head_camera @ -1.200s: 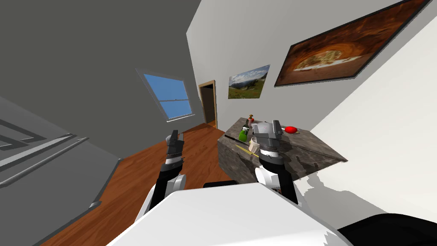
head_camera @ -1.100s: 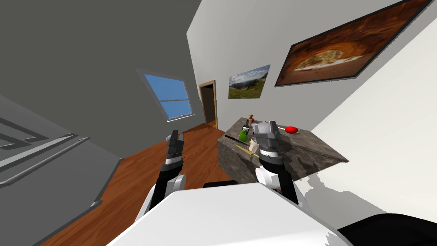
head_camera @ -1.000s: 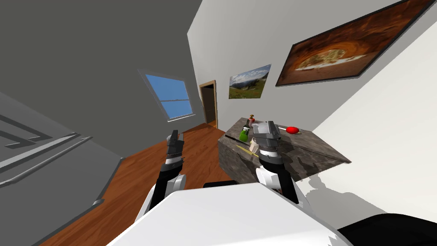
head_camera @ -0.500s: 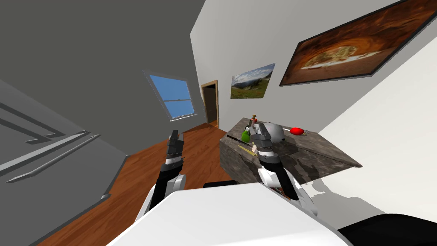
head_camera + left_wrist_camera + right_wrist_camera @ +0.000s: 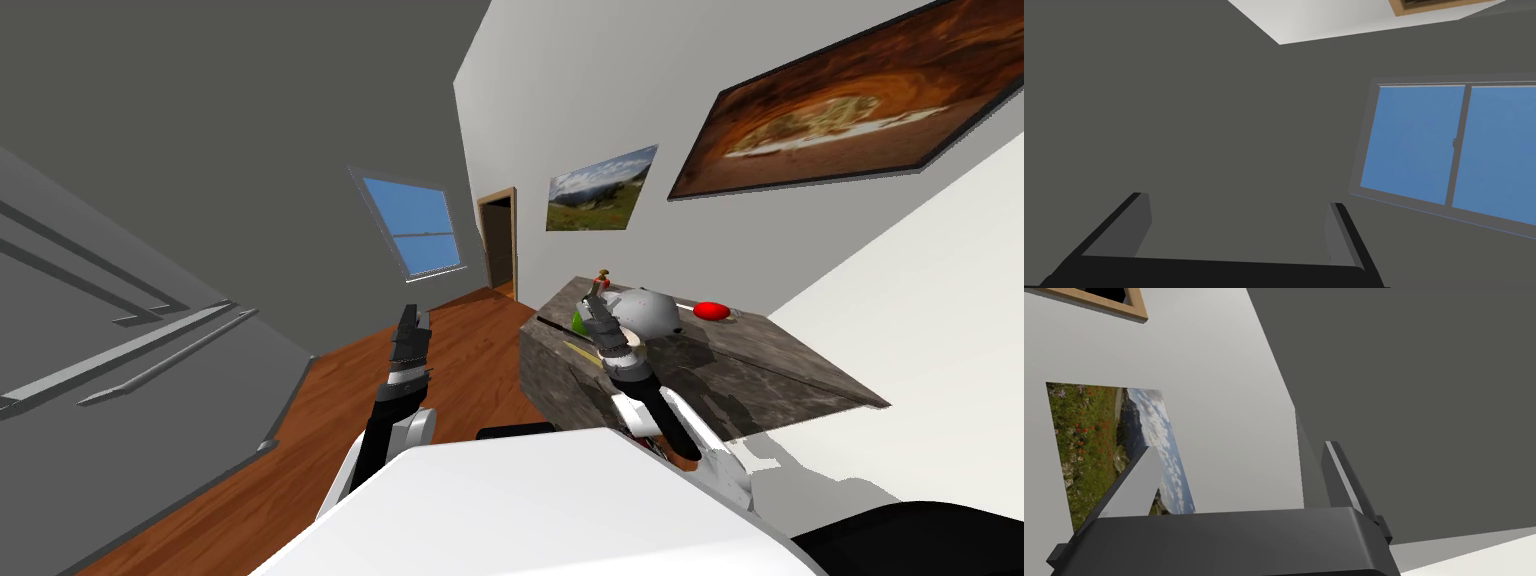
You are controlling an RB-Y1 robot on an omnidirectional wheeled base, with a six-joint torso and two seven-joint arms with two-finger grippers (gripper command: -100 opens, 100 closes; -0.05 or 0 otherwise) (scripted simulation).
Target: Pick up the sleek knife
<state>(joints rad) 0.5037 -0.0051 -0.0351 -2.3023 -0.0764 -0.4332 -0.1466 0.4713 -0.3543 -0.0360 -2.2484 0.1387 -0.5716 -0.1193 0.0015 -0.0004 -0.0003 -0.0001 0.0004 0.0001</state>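
Green bottle [image 5: 577, 322], grey dome [image 5: 652, 312] on counter [image 5: 765, 372]

right hand [image 5: 1239, 448], two grey fingers [image 5: 1131, 488] standing apart

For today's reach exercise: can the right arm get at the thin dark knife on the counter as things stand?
Probably, after a wrist turn. The knife lies bare at the near edge of the counter, close by the right gripper, whose open fingers point up at the wall, not down at it.
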